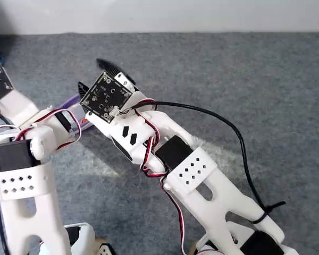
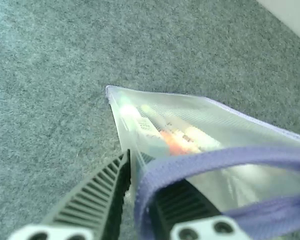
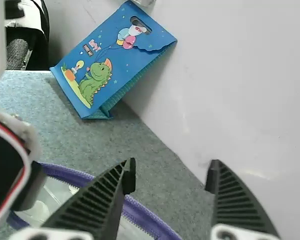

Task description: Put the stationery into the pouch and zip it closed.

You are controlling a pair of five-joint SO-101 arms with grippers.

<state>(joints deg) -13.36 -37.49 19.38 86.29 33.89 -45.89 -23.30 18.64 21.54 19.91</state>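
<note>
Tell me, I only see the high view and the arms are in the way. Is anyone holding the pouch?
Observer: Yes. The left gripper is shut on the edge of the pouch.
Operator: Is anything inside it?
Observer: Yes, pens show through its clear side.
Operator: What about the other gripper?
Observer: The right gripper is open, with the pouch's purple edge close to one finger.

The tabletop (image 1: 255, 79) has a grey carpet-like surface. A blue paper bag (image 3: 112, 60) stands on it and leans against the white wall (image 3: 250, 75).
</note>
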